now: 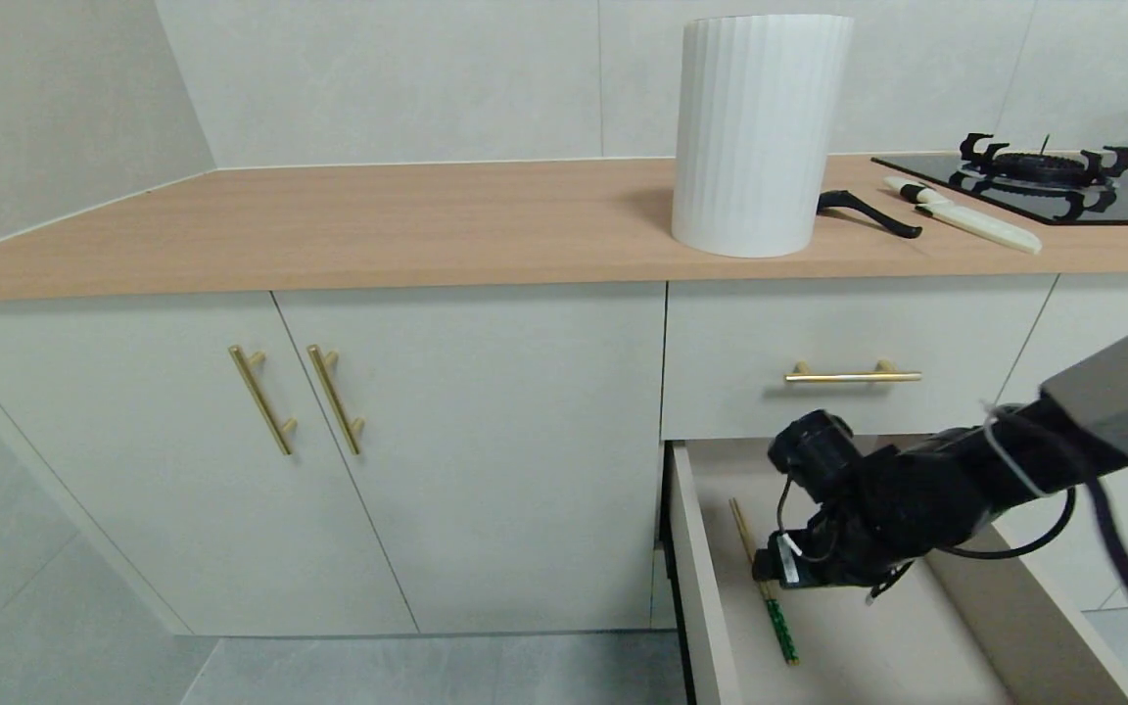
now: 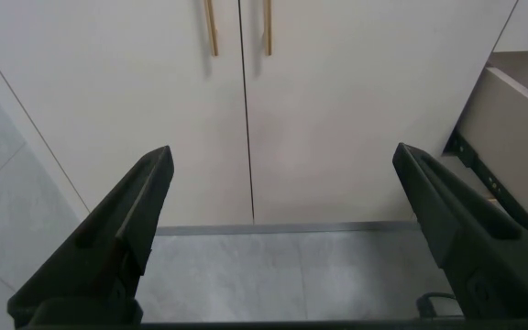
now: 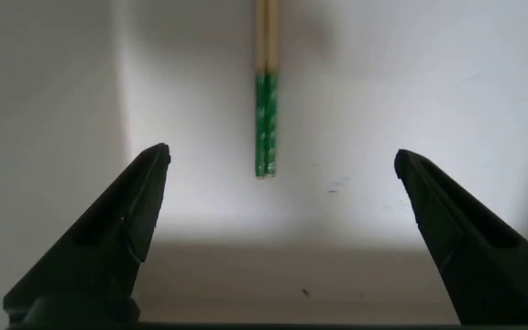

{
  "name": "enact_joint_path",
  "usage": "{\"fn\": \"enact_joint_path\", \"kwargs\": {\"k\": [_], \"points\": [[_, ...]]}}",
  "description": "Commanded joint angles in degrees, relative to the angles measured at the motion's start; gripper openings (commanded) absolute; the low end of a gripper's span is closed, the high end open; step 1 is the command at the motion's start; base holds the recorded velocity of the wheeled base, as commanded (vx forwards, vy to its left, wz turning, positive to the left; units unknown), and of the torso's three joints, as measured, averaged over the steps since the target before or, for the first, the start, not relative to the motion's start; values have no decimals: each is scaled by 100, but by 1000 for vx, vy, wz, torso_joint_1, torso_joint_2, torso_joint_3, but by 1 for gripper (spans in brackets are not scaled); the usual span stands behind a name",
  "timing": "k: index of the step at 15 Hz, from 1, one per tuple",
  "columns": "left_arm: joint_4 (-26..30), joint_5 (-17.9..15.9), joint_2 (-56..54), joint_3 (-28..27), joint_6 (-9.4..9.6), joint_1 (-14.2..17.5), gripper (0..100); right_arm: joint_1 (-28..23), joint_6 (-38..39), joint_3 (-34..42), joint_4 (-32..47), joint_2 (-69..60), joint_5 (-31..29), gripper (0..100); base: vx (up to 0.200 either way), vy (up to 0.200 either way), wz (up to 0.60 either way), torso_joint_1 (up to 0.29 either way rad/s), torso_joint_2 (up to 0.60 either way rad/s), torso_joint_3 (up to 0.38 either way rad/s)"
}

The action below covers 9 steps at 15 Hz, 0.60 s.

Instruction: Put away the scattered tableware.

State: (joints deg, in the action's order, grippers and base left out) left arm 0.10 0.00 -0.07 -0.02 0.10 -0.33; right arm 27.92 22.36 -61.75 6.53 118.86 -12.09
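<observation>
Right tool (image 3: 282,158), fingers spread and empty, hangs inside the open drawer (image 1: 696,548) just above the green-tipped chopsticks (image 1: 766,587). These lie flat on the drawer floor near its left wall and are judged stowed. Left tool (image 2: 282,160), likewise spread, faces the cabinet doors (image 2: 246,110). A knife (image 1: 965,217) lies on the surface (image 1: 378,220), probably next for storage.

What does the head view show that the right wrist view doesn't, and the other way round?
Head view adds: the counter carrying a white ribbed canister, a black-handled utensil and a white knife beside the stove, plus the cabinet doors and the drawer pulled open.
Right wrist view adds: the right gripper open, its fingers apart from the chopsticks' green ends.
Both: the chopsticks lying on the drawer floor.
</observation>
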Motion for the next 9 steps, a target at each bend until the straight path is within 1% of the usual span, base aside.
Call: {"fn": "enact_joint_path", "kwargs": {"k": [1, 4, 7, 9], "points": [[-1, 0, 7, 2, -1, -2, 100, -375, -188, 172, 32, -1734, -4, 100, 0, 0, 0, 0, 0, 0], [-1, 0, 7, -6, -1, -2, 100, -656, -496, 216, 6, -2640, -4, 100, 0, 0, 0, 0, 0, 0], [-1, 0, 7, -6, -1, -2, 100, -884, -909, 259, -29, -3088, -4, 100, 0, 0, 0, 0, 0, 0], [-1, 0, 7, -6, -1, -2, 100, -928, -926, 259, -29, -3246, -4, 100, 0, 0, 0, 0, 0, 0]]}}
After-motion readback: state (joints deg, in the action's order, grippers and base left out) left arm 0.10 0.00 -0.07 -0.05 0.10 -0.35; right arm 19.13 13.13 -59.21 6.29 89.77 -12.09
